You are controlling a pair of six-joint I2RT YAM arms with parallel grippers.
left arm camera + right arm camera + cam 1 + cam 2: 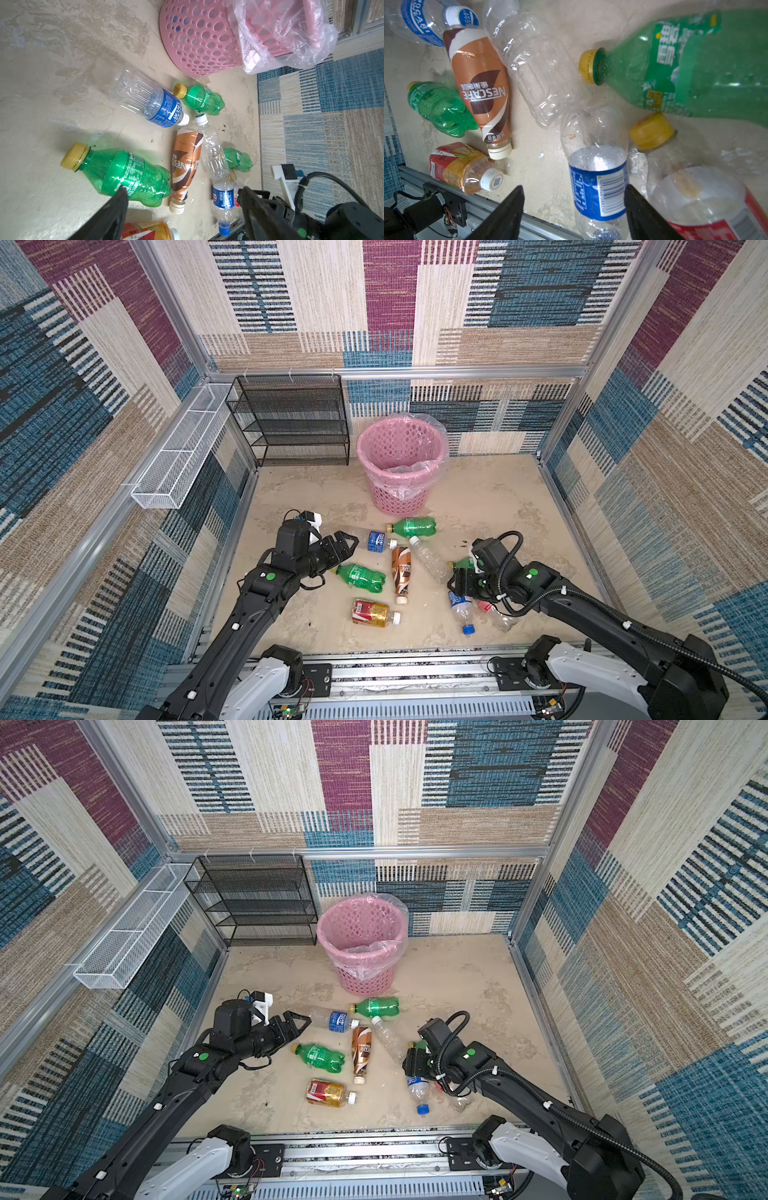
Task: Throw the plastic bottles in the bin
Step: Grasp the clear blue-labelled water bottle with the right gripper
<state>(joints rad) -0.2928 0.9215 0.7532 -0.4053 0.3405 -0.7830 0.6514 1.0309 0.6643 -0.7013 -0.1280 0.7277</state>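
Bottles (359, 577) strewn across the near floor (478, 497), pink bin (395, 499) standing far back in the middle.
Right claw (574, 188) hangs open astride a blue-label bottle (598, 182), gripping nothing; a red-label bottle (706, 207) lies just beside it, so closing could pinch both or squirt the slick one loose. Left claw (347, 545) is open and empty near the "POCARI SWEAT" bottle (164, 108). The brown bottle (481, 83) reads "NESCAFE"; a green bottle (695, 68) carries Chinese characters. That bin is tall, so a short toss might clip its rim or loose bag (432, 435).
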